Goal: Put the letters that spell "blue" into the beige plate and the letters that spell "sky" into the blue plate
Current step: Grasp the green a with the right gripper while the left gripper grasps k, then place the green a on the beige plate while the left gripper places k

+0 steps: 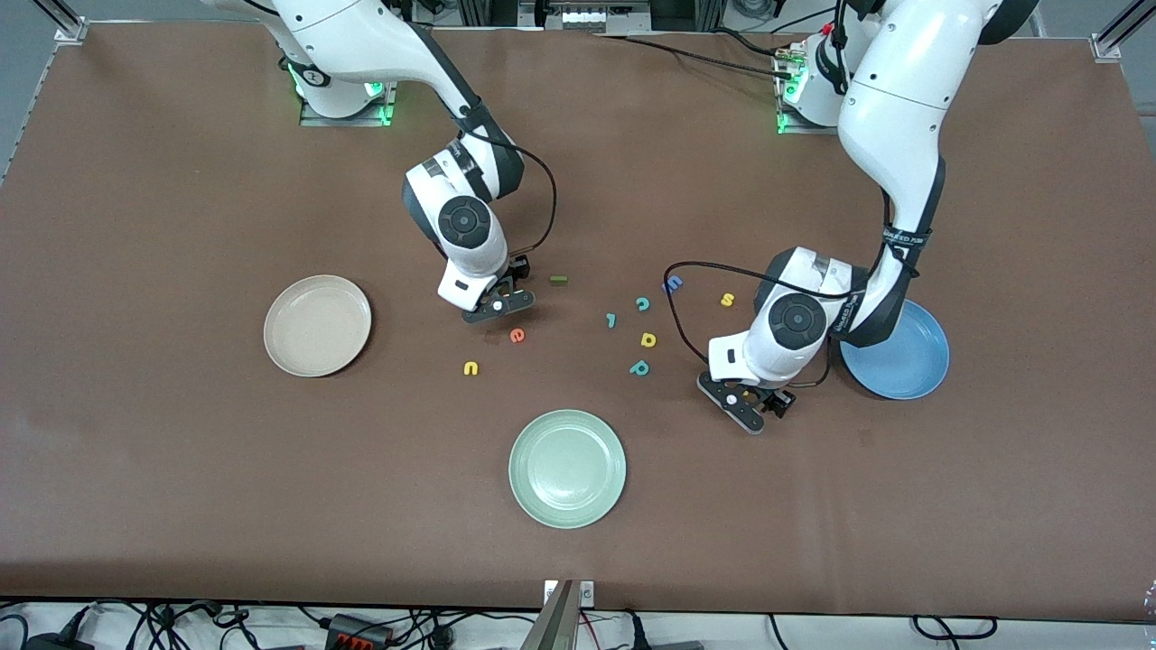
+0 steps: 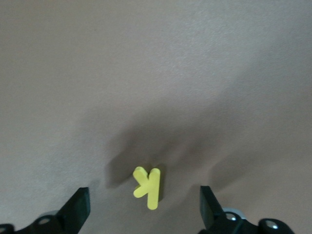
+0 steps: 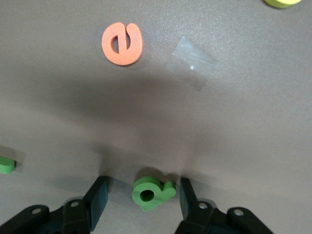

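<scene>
Both arms are mid-pick. Your right gripper point(image 3: 141, 197) straddles the small green foam "b" point(image 3: 152, 193), jaws not yet touching it: close them. Your left gripper point(image 2: 145, 207), jaws wide, brackets the flat yellow foam "k" point(image 2: 147, 187): descend, then grip.

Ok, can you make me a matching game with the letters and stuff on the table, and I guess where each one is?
Things:
1. yellow k
2. green b
3. orange e
4. blue plate

Places:
A. between the right gripper's open fingers
B. partly under the left arm
C. between the left gripper's open fingers
D. on the bare table, nearer the front camera than the right gripper

Pairs: 1-C, 2-A, 3-D, 4-B
</scene>
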Action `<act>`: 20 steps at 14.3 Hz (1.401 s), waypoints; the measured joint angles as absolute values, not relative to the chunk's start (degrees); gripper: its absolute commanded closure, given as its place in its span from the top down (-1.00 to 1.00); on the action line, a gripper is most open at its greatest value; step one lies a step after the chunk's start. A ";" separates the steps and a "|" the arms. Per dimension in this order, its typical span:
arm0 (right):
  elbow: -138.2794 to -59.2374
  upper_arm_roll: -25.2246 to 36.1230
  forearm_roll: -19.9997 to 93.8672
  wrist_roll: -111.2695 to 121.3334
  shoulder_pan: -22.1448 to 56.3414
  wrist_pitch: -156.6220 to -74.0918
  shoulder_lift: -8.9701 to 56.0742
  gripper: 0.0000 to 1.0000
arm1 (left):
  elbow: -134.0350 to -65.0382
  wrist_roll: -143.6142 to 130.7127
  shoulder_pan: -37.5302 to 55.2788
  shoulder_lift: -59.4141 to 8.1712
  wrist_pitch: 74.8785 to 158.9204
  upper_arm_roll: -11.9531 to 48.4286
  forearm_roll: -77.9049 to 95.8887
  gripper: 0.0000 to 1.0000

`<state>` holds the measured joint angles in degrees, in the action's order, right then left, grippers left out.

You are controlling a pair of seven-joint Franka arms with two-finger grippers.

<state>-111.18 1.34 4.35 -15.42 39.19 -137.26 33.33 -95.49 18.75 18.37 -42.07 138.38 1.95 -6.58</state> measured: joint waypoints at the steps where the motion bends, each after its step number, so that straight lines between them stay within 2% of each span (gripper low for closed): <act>1: -111.16 1.35 4.35 -15.32 39.18 -137.25 33.34 -0.23 | -95.51 18.75 18.37 -42.08 138.38 2.06 -6.58 0.42; 2: -111.09 1.36 4.35 -15.18 39.18 -137.25 33.27 -0.43 | -95.59 18.75 18.36 -42.11 138.38 2.13 -6.58 0.23; 3: -110.97 1.37 4.35 -15.14 39.18 -137.25 33.19 -0.54 | -95.65 18.76 18.37 -42.24 138.38 2.19 -6.58 0.17; 5: -110.90 1.43 4.36 -15.14 39.16 -137.07 33.05 -0.58 | -95.66 18.90 18.38 -42.65 138.74 2.31 -6.58 0.10; 8: -110.81 1.43 4.36 -15.14 39.20 -137.07 33.07 -0.59 | -95.66 19.07 18.40 -42.76 138.93 2.39 -6.58 -0.61; 9: -110.62 1.49 4.36 -15.13 39.19 -137.03 33.04 -0.59 | -95.65 19.07 18.40 -42.75 138.94 2.45 -6.58 -0.75; 12: -109.39 2.33 4.36 -15.14 38.60 -134.33 31.56 -0.59 | -95.51 19.07 18.25 -42.38 138.86 2.46 -6.58 -0.90; 15: -106.82 2.87 4.36 -15.11 35.20 -125.79 28.07 -0.59 | -95.36 19.04 17.23 -42.27 137.70 2.30 -6.58 -0.91; 17: -106.37 3.65 4.34 -15.03 30.98 -121.10 25.71 -0.59 | -94.49 19.04 16.29 -40.89 132.17 1.99 -6.58 -0.90; 20: -107.32 6.42 4.29 -14.19 24.26 -119.33 24.89 -0.59 | -93.86 19.05 13.44 -36.40 120.89 1.45 -6.58 -0.89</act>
